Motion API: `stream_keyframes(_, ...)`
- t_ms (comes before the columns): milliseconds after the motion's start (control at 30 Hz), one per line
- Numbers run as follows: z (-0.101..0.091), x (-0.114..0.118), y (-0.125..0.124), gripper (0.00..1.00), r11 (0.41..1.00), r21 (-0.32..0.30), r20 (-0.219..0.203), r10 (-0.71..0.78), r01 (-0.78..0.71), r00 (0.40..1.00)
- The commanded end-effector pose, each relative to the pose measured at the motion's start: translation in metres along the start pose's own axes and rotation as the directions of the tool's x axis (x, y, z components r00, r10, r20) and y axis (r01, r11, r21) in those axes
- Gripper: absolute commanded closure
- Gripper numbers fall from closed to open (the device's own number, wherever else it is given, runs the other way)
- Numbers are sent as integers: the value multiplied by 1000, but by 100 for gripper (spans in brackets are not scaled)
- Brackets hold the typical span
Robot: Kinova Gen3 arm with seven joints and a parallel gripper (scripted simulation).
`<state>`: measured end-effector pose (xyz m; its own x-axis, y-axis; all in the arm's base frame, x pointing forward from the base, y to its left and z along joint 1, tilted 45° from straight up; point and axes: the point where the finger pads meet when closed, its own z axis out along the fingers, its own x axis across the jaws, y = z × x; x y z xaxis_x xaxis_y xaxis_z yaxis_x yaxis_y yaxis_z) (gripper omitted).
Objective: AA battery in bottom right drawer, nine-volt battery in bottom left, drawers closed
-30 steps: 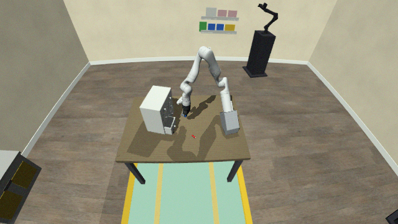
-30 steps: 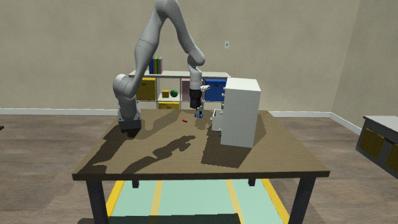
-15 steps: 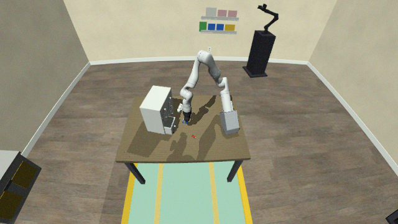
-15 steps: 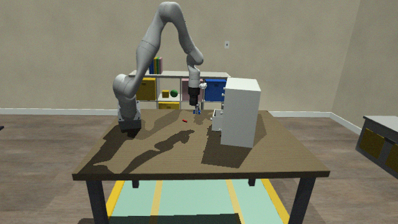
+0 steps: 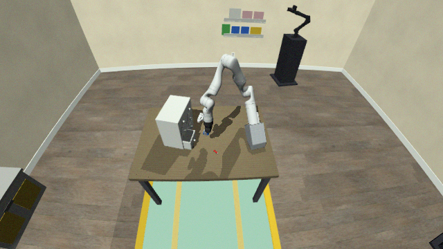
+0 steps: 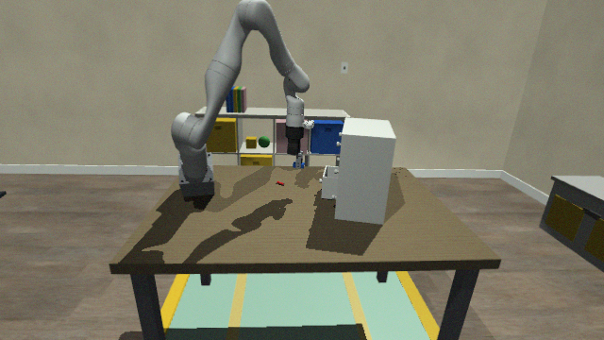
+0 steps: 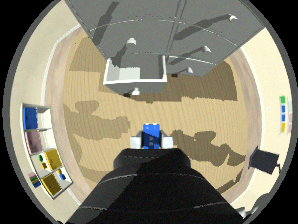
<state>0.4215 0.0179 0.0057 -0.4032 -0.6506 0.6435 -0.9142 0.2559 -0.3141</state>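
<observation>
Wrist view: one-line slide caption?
Claw holding a blue battery above the table, facing the white chest and its pulled-out bottom drawer.
</observation>
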Motion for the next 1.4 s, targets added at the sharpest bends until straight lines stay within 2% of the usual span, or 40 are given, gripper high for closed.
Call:
stream_keyframes(0,-9,-4,-1,49,1000,6,13,-2,1,1000)
stream_keyframes(400,-9,-4,-1,49,1000,28,12,-1,1,1000)
stream_keyframes(567,-8,-4,-1,49,996,86,10,-1,0,1000)
stream_keyframes(767,-7,-4,0,49,978,208,11,-1,-1,1000)
stream_keyframes(833,-7,-4,0,49,978,208,11,-1,-1,1000)
stream_keyframes(1067,-7,-4,2,49,916,400,13,-2,-4,1000)
stream_keyframes(1333,-6,-4,4,49,774,633,13,-2,-7,1000)
stream_keyframes(1367,-6,-4,4,49,774,633,13,-2,-7,1000)
